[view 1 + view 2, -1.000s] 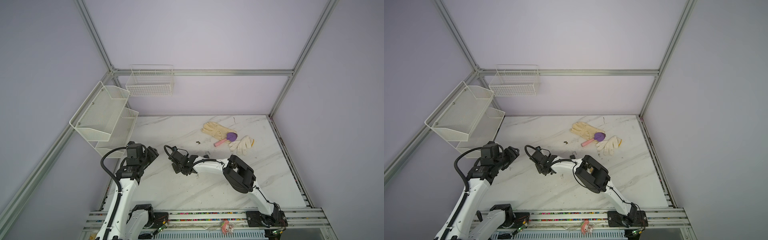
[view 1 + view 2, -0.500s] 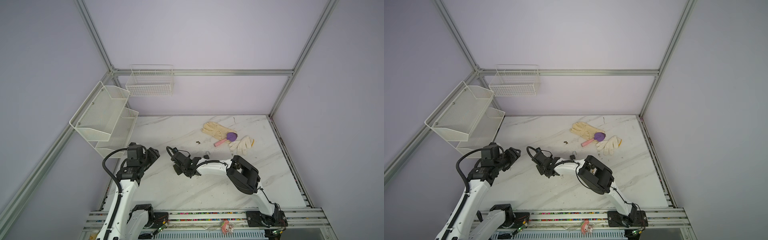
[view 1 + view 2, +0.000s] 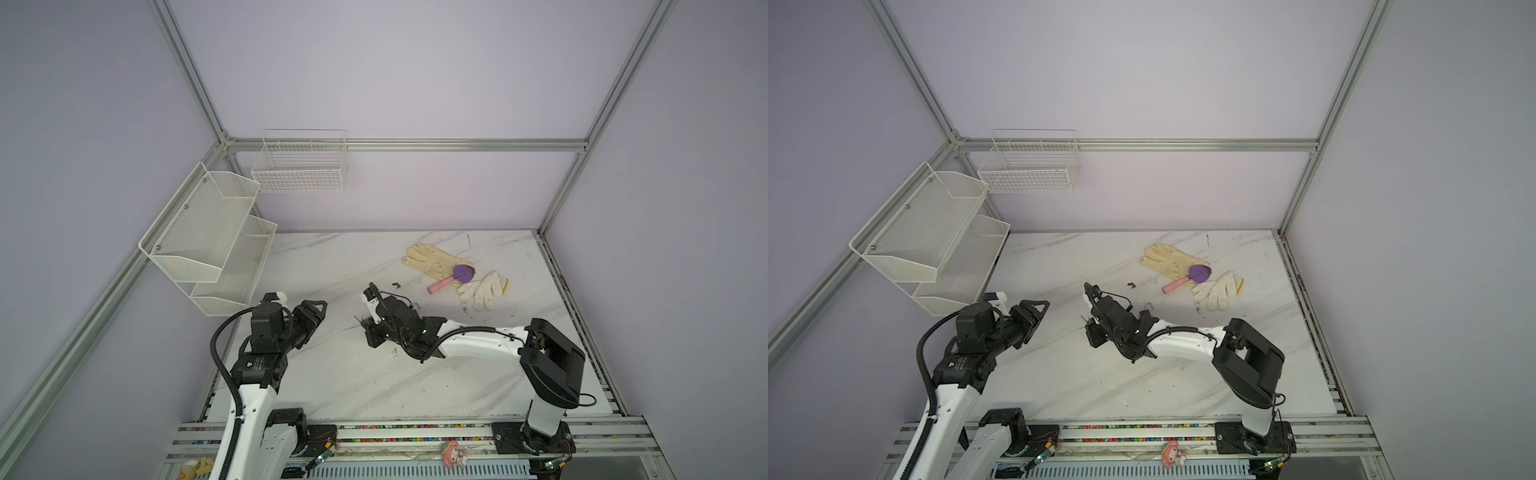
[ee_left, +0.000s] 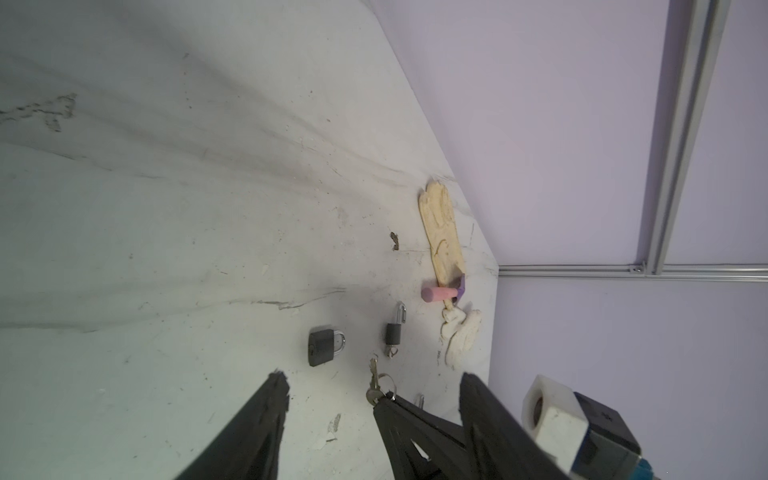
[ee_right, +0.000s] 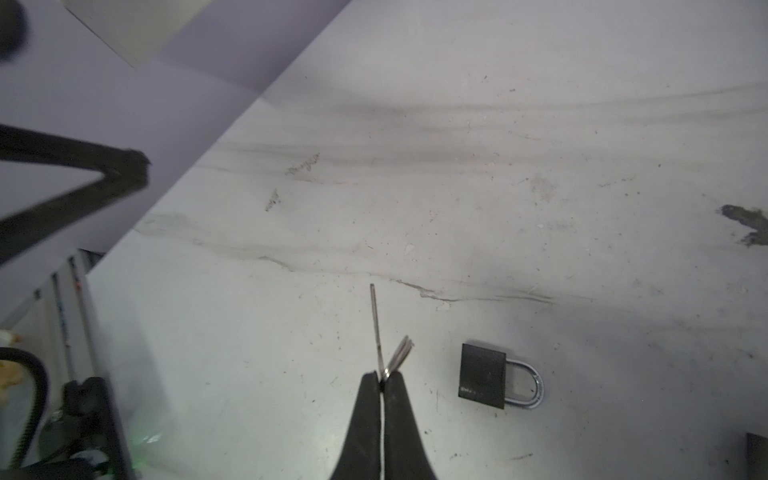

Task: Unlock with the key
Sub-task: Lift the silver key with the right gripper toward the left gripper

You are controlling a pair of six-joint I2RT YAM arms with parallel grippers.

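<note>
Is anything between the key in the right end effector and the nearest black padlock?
Nothing visible: only bare marble tabletop shows between the silver key, pinched in the right end effector, and the black padlock with silver shackle.

You have plain lilac walls (image 3: 415, 83) edged by aluminium frame rails (image 3: 415, 144) — below them, a white, grey-veined marble tabletop (image 3: 332, 266). A two-tier mesh shelf (image 3: 187, 232) hangs on the left wall, a wire basket (image 3: 299, 178) on the back wall. The light is even and soft.
</note>
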